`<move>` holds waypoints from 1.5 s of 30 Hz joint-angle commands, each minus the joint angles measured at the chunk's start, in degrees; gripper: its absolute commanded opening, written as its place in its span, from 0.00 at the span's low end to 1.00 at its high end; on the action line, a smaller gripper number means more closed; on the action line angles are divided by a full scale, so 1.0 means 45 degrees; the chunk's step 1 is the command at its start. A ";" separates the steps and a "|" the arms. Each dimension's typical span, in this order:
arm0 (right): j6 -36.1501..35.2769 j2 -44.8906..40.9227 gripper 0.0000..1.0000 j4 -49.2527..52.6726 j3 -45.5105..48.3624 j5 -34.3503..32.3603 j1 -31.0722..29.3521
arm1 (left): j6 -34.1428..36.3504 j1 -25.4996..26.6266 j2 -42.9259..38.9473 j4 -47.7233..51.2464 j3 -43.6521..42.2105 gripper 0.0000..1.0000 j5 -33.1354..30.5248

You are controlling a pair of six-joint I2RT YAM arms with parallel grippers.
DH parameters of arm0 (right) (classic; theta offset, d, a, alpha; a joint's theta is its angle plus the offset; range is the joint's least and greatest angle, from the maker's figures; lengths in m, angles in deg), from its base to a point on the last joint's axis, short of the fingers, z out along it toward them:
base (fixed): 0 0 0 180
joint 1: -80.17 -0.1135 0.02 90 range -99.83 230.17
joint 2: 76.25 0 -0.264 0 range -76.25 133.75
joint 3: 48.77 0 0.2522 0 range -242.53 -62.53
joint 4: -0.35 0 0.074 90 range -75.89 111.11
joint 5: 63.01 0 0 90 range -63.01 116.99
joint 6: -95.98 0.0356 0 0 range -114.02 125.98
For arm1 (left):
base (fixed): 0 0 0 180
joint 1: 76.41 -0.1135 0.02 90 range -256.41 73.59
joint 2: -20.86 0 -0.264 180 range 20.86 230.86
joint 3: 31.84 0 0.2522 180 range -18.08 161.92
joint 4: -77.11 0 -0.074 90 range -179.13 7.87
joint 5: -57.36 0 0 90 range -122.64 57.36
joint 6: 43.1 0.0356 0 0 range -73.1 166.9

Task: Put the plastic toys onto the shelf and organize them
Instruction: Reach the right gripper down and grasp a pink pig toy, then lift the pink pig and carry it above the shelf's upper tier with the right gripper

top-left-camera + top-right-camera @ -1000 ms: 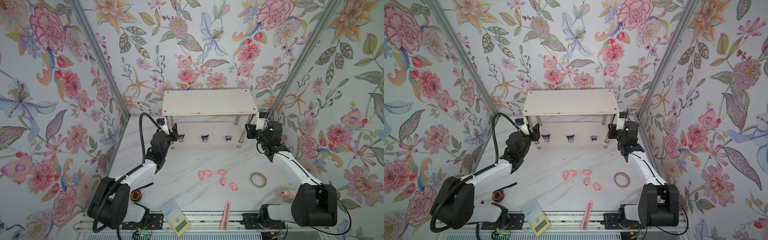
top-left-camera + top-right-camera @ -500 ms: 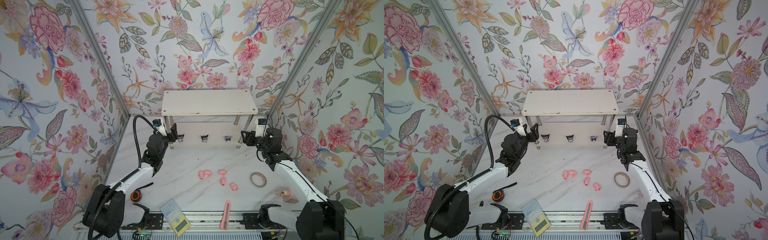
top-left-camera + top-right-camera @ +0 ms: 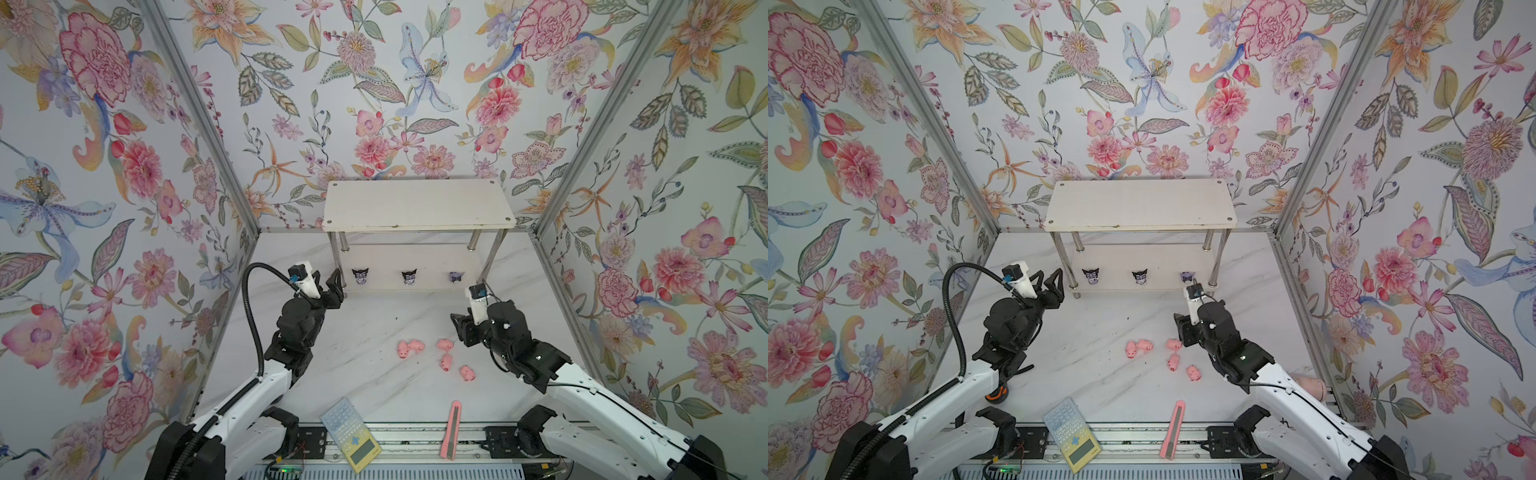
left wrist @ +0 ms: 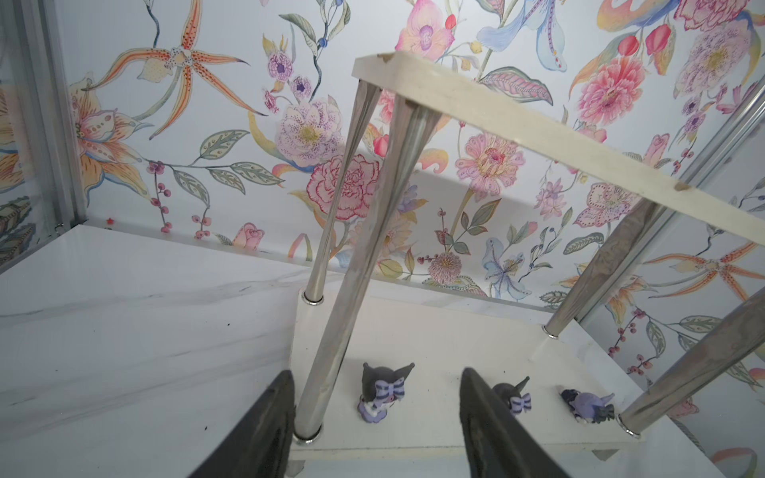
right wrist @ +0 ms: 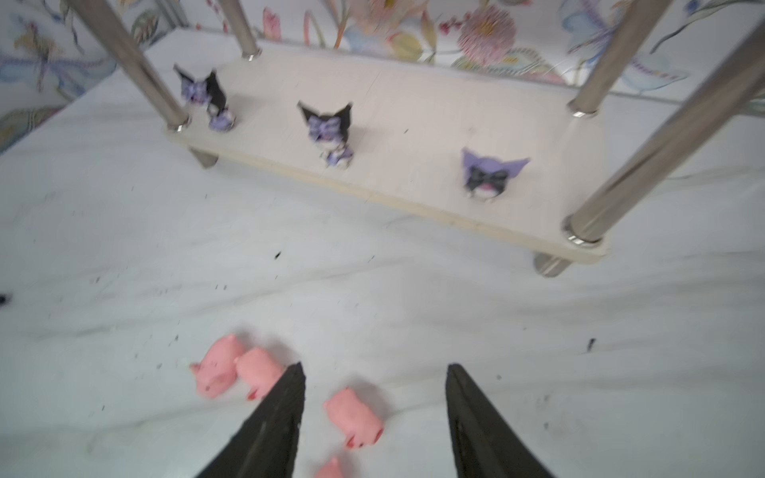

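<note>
Left claw (image 3: 327, 277) stands with its fingers (image 4: 265, 422) well parted and nothing gripped between them. It points at the front corner of the shelf (image 3: 415, 205), and the near chrome leg (image 4: 352, 289) rises just ahead of its tips, close beside one finger. Three black-and-purple figurines (image 3: 360, 276) stand in a row on the shelf's lower board (image 3: 432, 266). In the left wrist view, the nearest figurine (image 4: 383, 393) shows in the gap between the fingers, just beyond the tips. The middle one (image 4: 515, 397) is half hidden behind the other finger. The third, more purple one (image 4: 588, 407) lies farthest from this claw, beside the far front leg.

Right claw (image 3: 459, 330) is also open and empty, tilted down over the bench (image 3: 365, 316), well apart from the shelf ahead of it. Five pink pigs (image 3: 444, 344) lie loose on the bench just below and beside it. In the right wrist view, which is blurred, one pig (image 5: 354, 418) sits in the gap between the fingertips (image 5: 455, 380), lower than them. It is not touched. A pair of pigs (image 5: 215, 372) lies pressed together just outside one finger, and another (image 5: 329, 469) peeks in closer to the wrist. In a top view, the fifth pig (image 3: 1192, 372) lies back beside this arm's wrist.
</note>
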 commanded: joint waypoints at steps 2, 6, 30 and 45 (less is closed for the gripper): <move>0.1035 0.1825 0.51 -0.0761 0.0334 -0.1084 -0.2528 | -0.0708 0.0233 -0.0361 0.0078 -0.1185 0.63 -0.0187; 0.1651 0.4489 0.49 -0.1325 -0.0652 -0.0859 -0.3765 | -0.1188 0.0758 -0.0312 -0.0468 -0.2093 0.66 -0.0443; 0.4687 0.9554 0.52 -0.2098 -0.3219 -0.1051 -0.4225 | -0.0228 0.1084 -0.0244 -0.0992 -0.1516 0.77 -0.1336; 0.4028 0.8361 0.20 0.1819 -0.5363 -0.1756 -0.4235 | 0.0457 0.0723 -0.1012 -0.0995 -0.1523 0.80 -0.1478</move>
